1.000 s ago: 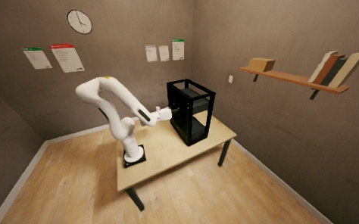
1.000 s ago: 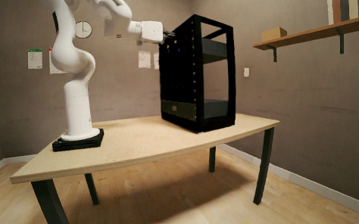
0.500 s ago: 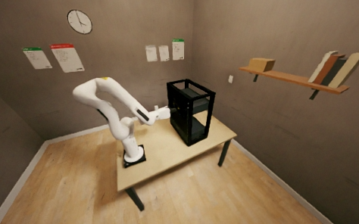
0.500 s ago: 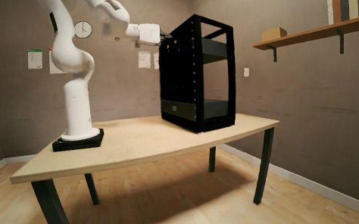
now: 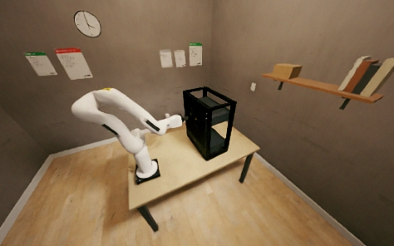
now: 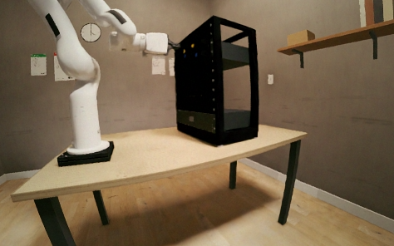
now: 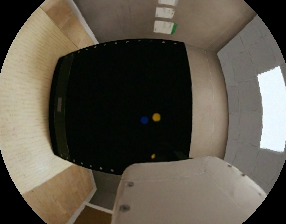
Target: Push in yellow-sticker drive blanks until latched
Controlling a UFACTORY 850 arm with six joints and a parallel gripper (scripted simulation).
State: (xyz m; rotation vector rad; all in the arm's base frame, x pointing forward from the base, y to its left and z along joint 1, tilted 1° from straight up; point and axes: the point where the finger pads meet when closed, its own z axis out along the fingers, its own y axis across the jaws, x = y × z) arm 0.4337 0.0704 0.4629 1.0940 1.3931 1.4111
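A tall black rack [image 5: 195, 126] [image 6: 194, 91] stands on the far right part of the wooden table [image 5: 178, 166] [image 6: 153, 154]. Its dark front face [image 7: 101, 110] fills the wrist view. There a yellow sticker [image 7: 156, 117] sits right beside a blue sticker [image 7: 143, 120]. In the exterior view small yellow stickers [image 6: 193, 46] [image 6: 184, 51] show near the top of the front face. My gripper [image 5: 183, 118] [image 6: 174, 45] is shut and empty. It points level at the upper front of the rack, at or very close to the face. I cannot tell whether it touches.
The arm's base [image 5: 146, 174] [image 6: 86, 155] stands on the left part of the table. A grey panel [image 6: 196, 120] sits low in the rack's front. A wall shelf [image 5: 323, 87] with a box and books hangs on the right wall.
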